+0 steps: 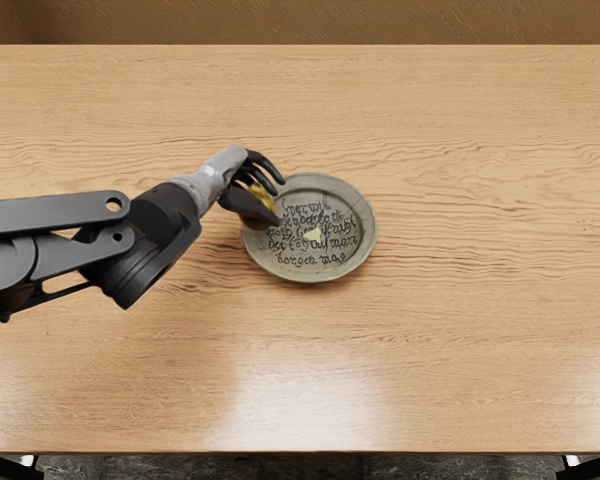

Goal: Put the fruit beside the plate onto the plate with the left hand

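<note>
Yellow fruit gripped in left robot hand at plate L rim; axis dir. hidden.

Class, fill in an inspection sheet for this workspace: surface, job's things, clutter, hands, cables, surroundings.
Surface: wooden table, with a glare patch near the front edge.
Job's things: plate with writing on it, mid-table; yellow fruit over its left rim, in the hand.
Clutter: yellow fleck on the plate, cannot tell what it is.
Hands: left hand curled on the fruit; right not in view.
Cables: nothing seen.
Surroundings: dark floor below the front edge.
</note>
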`<state>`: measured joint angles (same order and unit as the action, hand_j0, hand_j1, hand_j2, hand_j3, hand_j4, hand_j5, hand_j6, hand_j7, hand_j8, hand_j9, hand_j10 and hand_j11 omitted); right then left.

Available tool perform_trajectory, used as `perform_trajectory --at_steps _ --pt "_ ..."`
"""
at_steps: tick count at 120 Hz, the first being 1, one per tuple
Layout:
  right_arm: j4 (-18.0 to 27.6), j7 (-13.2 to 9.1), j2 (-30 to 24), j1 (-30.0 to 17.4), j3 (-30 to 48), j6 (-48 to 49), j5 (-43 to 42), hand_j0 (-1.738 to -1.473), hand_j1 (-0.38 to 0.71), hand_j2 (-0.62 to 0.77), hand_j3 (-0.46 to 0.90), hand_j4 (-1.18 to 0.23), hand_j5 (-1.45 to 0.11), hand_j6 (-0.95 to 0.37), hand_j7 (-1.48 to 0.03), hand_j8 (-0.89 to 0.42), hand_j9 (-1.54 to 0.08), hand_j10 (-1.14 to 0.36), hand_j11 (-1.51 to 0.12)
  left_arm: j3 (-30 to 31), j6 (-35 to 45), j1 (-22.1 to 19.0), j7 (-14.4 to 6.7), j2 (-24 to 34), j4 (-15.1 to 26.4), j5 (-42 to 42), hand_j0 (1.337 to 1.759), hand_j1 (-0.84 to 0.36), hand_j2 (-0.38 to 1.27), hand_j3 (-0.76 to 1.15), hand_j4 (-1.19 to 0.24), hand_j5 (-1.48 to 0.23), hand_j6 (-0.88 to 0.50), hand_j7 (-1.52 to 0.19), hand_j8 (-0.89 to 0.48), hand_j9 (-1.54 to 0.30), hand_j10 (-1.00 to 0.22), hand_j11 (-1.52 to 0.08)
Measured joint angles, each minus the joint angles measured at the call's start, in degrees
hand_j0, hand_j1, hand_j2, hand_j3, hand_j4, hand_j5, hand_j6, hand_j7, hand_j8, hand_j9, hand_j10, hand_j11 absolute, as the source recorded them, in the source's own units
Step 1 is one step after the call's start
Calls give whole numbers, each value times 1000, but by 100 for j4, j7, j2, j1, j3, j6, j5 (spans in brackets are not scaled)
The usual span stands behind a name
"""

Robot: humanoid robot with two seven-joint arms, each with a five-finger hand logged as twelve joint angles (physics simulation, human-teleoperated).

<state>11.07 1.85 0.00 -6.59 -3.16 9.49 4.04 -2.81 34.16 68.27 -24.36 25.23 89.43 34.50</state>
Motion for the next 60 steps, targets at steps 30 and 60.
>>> perform_trajectory --at_steps 30,60 --pt "0 0 0 0 0 1 0 -1658 -339 -2 0 -8 -10 -8 -10 -8 -10 -8 -10 35 -2 33 4 -362 -189 -4 1657 -349 441 0 -684 -902 -684 -902 -531 -905 -495 -898" --pt "0 0 0 0 0 0 0 -1658 -339 -2 0 -8 -10 -8 -10 -8 -10 -8 -10 75 0 -78 14 -640 -411 4 1657 -345 420 0 -687 -898 -687 -898 -526 -902 -493 -898"
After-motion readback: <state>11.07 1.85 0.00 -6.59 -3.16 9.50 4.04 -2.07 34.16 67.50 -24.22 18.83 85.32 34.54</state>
